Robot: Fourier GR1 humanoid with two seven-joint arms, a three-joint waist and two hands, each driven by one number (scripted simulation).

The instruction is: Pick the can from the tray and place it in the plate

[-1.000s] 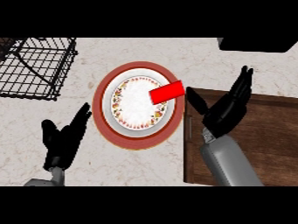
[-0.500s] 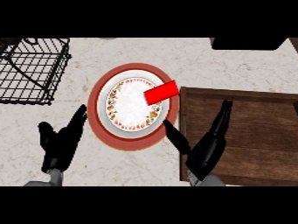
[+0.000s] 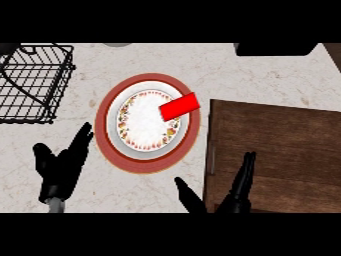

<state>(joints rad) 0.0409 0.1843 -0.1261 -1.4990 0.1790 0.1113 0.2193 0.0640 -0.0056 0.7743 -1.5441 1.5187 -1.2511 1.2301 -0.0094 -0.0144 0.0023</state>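
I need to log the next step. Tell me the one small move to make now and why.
Probably just finish drawing the right hand back toward the lower edge. The red can already lies on the plate, the wooden tray shows nothing on it, and both the right hand and left hand are open and apart from the can.

One camera looks from the robot's head, almost straight down, close above the counter. No second view.
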